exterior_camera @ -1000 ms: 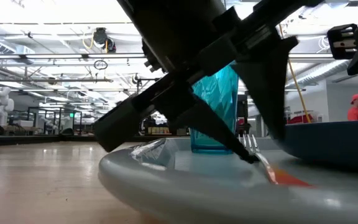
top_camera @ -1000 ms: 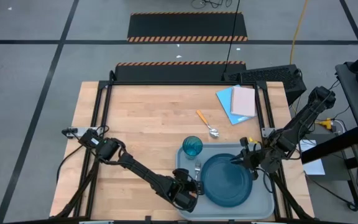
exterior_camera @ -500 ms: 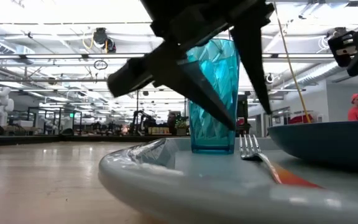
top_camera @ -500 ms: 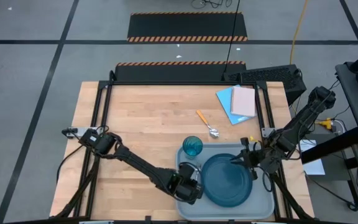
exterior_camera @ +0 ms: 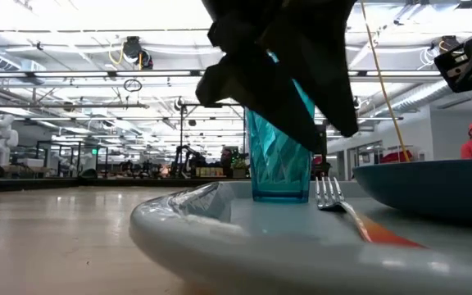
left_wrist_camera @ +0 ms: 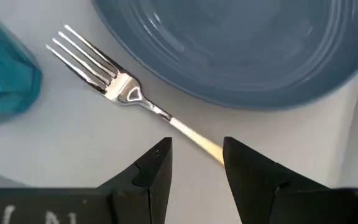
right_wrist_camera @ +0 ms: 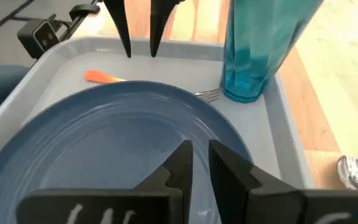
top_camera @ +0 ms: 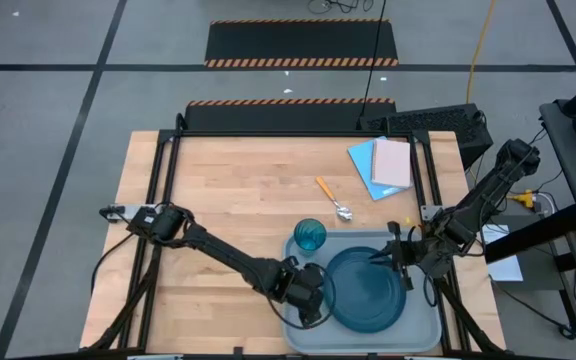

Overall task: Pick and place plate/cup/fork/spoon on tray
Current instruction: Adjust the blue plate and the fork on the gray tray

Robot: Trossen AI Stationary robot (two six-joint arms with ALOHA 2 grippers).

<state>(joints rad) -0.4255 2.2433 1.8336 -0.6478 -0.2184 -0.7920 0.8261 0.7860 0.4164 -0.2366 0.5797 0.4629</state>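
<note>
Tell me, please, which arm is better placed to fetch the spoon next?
Probably the right. Its tool hangs empty at the plate's far edge, nearer the spoon on the table. The left tool is open over the fork.

Your high view is evenly lit with soft shadows. In the low view, ceiling lights glare white, leaving the left arm a blurred silhouette. Bright highlights glint on the fork.
</note>
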